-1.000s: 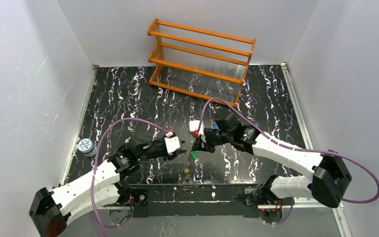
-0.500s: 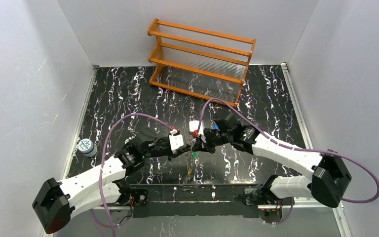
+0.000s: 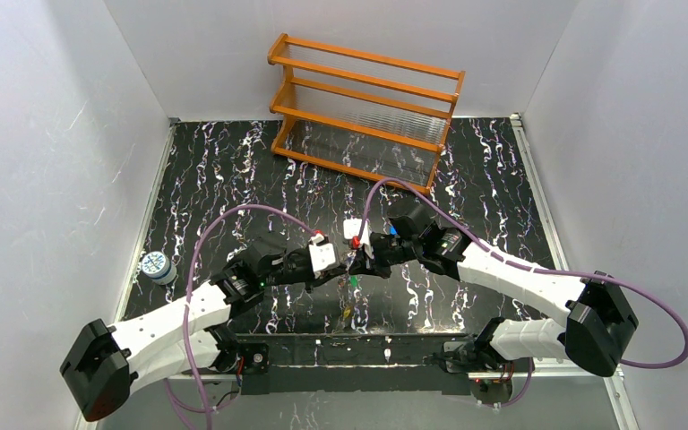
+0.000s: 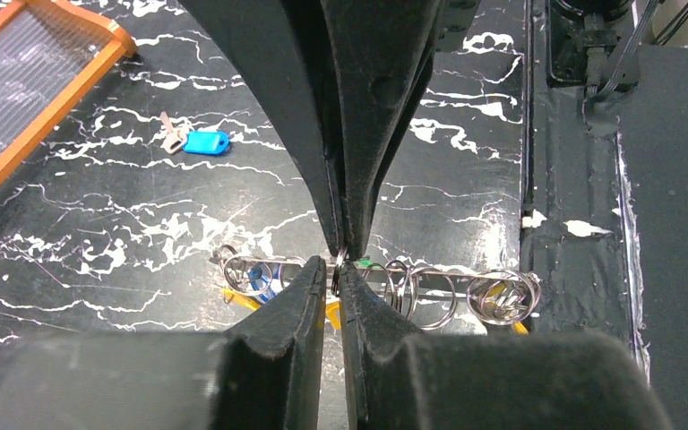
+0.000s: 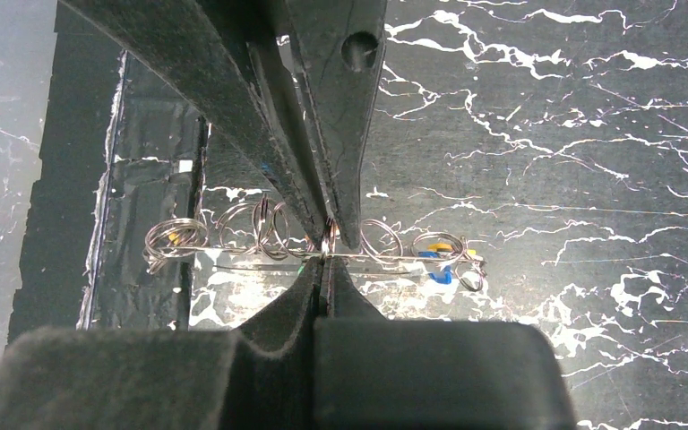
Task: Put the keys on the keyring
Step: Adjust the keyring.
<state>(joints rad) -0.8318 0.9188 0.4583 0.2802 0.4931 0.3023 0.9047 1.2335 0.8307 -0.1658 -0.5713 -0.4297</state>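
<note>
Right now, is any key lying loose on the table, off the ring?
Yes, a blue-headed key lies alone on the table, well apart from the keyring.

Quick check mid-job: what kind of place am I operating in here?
Probably a lab robot cell: plain white walls box in a black marbled table, with an orange wooden rack as prop.

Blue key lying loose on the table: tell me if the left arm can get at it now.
Probably not yet: the left claw is shut on the keyring, so it is occupied. The blue key itself lies uncovered on the table, nothing over it.
</note>
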